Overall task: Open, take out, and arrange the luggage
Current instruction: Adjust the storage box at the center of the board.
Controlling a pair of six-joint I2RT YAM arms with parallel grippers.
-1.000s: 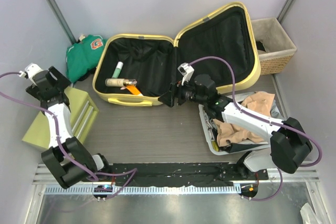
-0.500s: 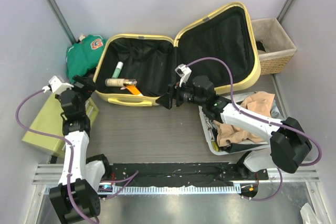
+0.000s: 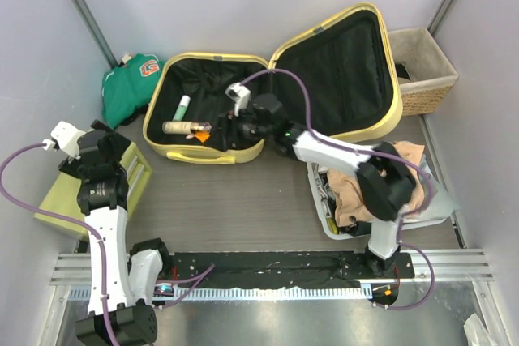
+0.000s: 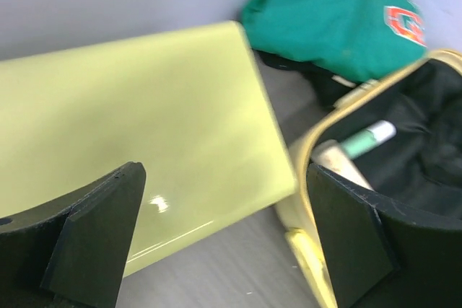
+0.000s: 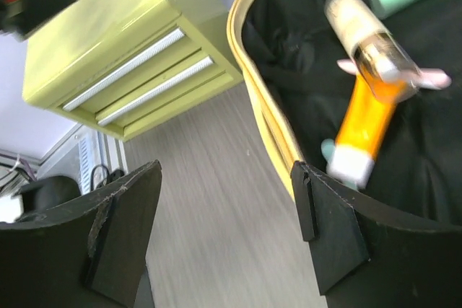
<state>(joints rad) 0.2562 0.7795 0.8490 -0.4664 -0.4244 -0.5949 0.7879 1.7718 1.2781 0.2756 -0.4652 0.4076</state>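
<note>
Luggage (image 3: 174, 151) lies open at back-centre of tabletop, lid flung rt. Right tool (image 5: 225, 178): jaws apart, empty, straddling the near rim by orange tube (image 5: 364, 124) & cream bottle (image 5: 361, 30). Left tool (image 4: 224, 171): jaws wide, empty, over yellow-green box (image 4: 130, 142). Risks: rt finger snags rim on descent. Tube touches bottle, so bottle prob rolls.
</note>
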